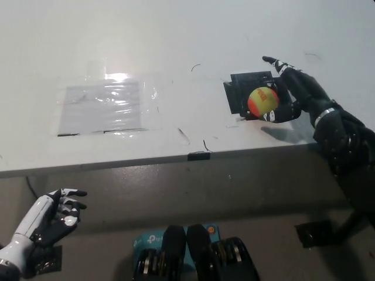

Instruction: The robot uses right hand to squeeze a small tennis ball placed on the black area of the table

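Observation:
A small yellow and orange tennis ball [262,100] sits on the black patch [236,93] at the right of the white table [176,47]. My black right hand [293,93] is right beside the ball on its right side, fingers spread and curving around it, one fingertip reaching past its far side and another under its near side. The hand is open and has not closed on the ball. My white left hand [50,213] rests below the table's front edge at the lower left, fingers loosely apart and holding nothing.
A shiny transparent taped sheet [108,107] lies on the table's left half. A small black tab [198,156] sits on the front edge. A black object [313,234] lies on the floor at the lower right.

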Motion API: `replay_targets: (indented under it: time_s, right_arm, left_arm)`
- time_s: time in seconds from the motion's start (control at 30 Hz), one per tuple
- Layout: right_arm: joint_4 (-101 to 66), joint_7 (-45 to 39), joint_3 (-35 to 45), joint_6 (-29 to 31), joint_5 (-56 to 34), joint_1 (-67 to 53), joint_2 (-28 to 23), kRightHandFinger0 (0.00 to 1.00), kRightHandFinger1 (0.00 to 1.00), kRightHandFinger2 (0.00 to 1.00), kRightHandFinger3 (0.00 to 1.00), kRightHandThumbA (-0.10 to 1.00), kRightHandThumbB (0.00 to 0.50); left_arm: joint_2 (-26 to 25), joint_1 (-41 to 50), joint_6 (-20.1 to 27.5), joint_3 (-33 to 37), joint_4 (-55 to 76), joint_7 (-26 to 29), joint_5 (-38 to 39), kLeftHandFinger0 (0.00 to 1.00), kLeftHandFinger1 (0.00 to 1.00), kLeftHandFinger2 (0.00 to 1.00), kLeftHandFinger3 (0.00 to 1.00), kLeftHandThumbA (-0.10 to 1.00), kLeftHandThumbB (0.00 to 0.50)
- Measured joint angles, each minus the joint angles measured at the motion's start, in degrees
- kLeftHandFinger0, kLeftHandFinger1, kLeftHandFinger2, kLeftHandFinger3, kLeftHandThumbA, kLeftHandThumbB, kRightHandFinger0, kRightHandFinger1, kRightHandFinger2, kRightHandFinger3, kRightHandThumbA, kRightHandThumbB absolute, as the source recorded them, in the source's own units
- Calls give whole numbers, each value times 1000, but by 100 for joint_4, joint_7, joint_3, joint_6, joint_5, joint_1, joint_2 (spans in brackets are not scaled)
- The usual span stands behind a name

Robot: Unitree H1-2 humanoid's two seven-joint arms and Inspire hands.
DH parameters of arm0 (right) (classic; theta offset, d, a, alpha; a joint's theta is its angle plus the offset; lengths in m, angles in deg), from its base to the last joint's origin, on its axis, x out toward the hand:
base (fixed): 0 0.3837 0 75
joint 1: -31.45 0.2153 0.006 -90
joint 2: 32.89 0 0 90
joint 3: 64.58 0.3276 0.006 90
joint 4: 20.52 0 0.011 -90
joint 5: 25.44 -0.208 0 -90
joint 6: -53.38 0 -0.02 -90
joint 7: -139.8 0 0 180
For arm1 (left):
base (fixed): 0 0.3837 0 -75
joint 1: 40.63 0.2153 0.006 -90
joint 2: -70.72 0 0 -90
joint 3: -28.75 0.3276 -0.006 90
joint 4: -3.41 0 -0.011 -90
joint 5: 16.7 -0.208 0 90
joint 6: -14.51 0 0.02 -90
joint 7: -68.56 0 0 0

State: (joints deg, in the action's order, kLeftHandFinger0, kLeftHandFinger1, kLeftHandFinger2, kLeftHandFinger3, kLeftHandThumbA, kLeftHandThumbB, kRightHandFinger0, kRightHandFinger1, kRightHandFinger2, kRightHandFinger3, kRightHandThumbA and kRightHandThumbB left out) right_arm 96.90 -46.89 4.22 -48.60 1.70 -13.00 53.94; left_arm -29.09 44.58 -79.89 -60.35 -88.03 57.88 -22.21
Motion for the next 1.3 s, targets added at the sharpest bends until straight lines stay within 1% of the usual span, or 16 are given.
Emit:
replay_targets:
  time_s: [0.4, 0.6, 0.67, 0.7, 0.8, 0.83, 0.9, 0.93, 0.97, 1.03, 1.1, 1.13, 1.2, 1.23, 1.27, 1.3]
  right_arm:
    - [917, 463, 51, 82, 179, 174, 631, 1000, 1000, 1000, 1000, 993, 496]
    - [1300, 583, 71, 248, 163, 212, 710, 1000, 1000, 1000, 1000, 807, 444]
    - [1394, 616, 71, 294, 166, 226, 701, 1000, 1000, 1000, 1000, 508, 276]
    - [1452, 628, 72, 319, 164, 242, 698, 1000, 1000, 1000, 1000, 231, 144]
    - [1788, 630, 66, 446, 159, 315, 621, 982, 1000, 1000, 1000, -14, 42]
    - [1829, 623, 37, 447, 166, 326, 584, 786, 1000, 1000, 1000, -88, 50]
    - [1941, 494, -189, 434, 237, 377, 392, 582, 938, 1000, 1000, -100, 64]
    - [1946, 431, -292, 434, 268, 398, 329, 588, 959, 1000, 1000, -100, 61]
    - [1952, 349, -434, 433, 307, 436, 269, 515, 891, 1000, 1000, -100, 65]
    - [1981, 201, -650, 418, 387, 542, 202, 477, 855, 1000, 1000, -100, 23]
    - [2026, 77, -830, 415, 452, 630, 125, 495, 787, 1000, 1000, -100, 2]
    - [2073, 32, -892, 424, 471, 667, 97, 370, 569, 788, 1000, -100, 0]
    - [2113, -73, -1051, 471, 539, 724, 25, 314, 515, 708, 1000, -100, 0]
    - [2104, -105, -1119, 485, 564, 730, 1, 203, 389, 581, 1000, -100, 0]
    - [2100, -115, -1163, 505, 584, 738, -9, 58, 265, 480, 845, -100, 0]
    - [2100, -119, -1186, 517, 597, 742, -11, 3, 215, 414, 607, -100, 1]
  left_arm:
    - [0, -81, -80, 6, 11, -68, -39, 374, 485, 599, 707, 380, 94]
    - [0, -182, -101, 12, 17, -117, -81, 398, 496, 618, 731, 303, 63]
    - [0, -215, -101, 14, 16, -131, -85, 415, 502, 620, 737, 293, 59]
    - [0, -236, -101, 14, 16, -139, -84, 417, 503, 620, 736, 295, 56]
    - [0, -309, -97, 16, 16, -147, -85, 417, 499, 618, 725, 298, 53]
    - [0, -318, -96, 16, 14, -148, -84, 419, 499, 619, 725, 303, 61]
    - [1, -339, -95, 16, 14, -149, -84, 427, 513, 633, 726, 332, 58]
    - [0, -343, -95, 16, 14, -149, -85, 431, 517, 639, 732, 336, 55]
    - [0, -352, -95, 17, 12, -150, -89, 432, 519, 642, 736, 336, 51]
    - [0, -387, -94, 19, 6, -150, -92, 427, 519, 639, 737, 344, 55]
    - [0, -434, -88, 19, -3, -150, -93, 419, 511, 630, 737, 343, 47]
    - [0, -448, -83, 19, -6, -150, -95, 435, 525, 644, 761, 344, 50]
    - [0, -478, -81, 19, -8, -150, -95, 436, 517, 638, 754, 350, 47]
    - [0, -481, -80, 17, -8, -150, -95, 443, 522, 642, 752, 356, 52]
    - [0, -482, -81, 18, -8, -151, -95, 449, 522, 639, 743, 358, 55]
    - [0, -484, -81, 18, -8, -152, -94, 428, 500, 617, 722, 350, 47]
